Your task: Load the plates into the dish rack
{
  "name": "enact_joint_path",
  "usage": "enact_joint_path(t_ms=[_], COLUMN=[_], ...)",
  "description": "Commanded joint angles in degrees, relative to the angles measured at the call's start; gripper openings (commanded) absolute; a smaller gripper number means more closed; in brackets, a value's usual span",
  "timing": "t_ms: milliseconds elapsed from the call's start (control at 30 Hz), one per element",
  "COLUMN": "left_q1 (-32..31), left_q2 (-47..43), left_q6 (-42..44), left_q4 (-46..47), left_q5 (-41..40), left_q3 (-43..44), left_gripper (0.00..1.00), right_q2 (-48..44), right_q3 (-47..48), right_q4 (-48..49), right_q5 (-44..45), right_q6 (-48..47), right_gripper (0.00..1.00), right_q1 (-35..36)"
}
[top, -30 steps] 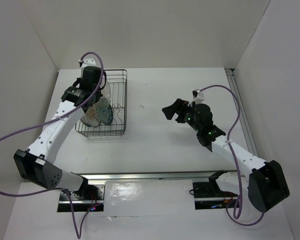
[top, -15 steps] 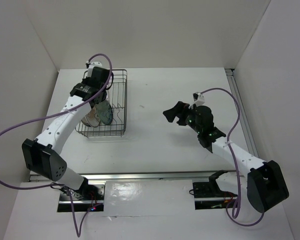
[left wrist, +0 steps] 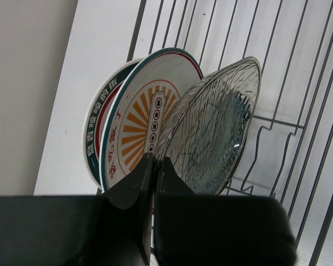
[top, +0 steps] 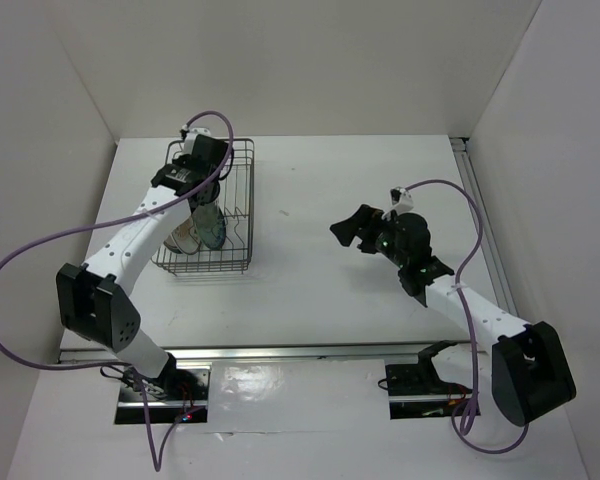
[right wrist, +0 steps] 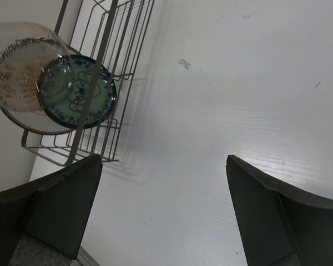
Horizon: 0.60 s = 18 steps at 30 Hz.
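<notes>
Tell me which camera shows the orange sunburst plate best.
Left wrist view: the sunburst plate stands on edge in the dish rack, its orange rays plain. In the top view it is too small to tell apart; the right wrist view shows no clear sunburst.

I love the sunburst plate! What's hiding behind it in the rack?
A teal-and-red-rimmed plate, with only its rim showing. The sunburst plate covers its centre.

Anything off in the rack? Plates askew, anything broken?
Nothing broken or spilled. The translucent plate is tilted in my left gripper as I lower it into the dish rack, rather than standing upright.
</notes>
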Motion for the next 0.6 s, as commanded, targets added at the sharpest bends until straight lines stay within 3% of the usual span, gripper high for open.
enact_joint_path(t_ms=[0, 433, 567], left_q1=[-0.1, -1.1, -1.1], left_q2=[0.5, 2.7, 3.9], left_q6=[0.6, -0.4, -0.9], left_q4=[1.0, 1.0, 0.4], left_q5=[-2.4, 1.2, 1.2], left_q3=[0.5, 0.5, 0.5], left_gripper=[0.0, 0.0, 0.07], right_q2=[-0.7, -0.7, -1.2], right_q3=[-0.8, -3.0, -3.0], right_q4=[4.6, 6.8, 6.8], right_q5=[-1.9, -4.2, -5.4], right_q6=[-0.2, 0.3, 0.3], right_gripper=[1.0, 1.0, 1.0], right_q1=[-0.9, -3.8, -4.4])
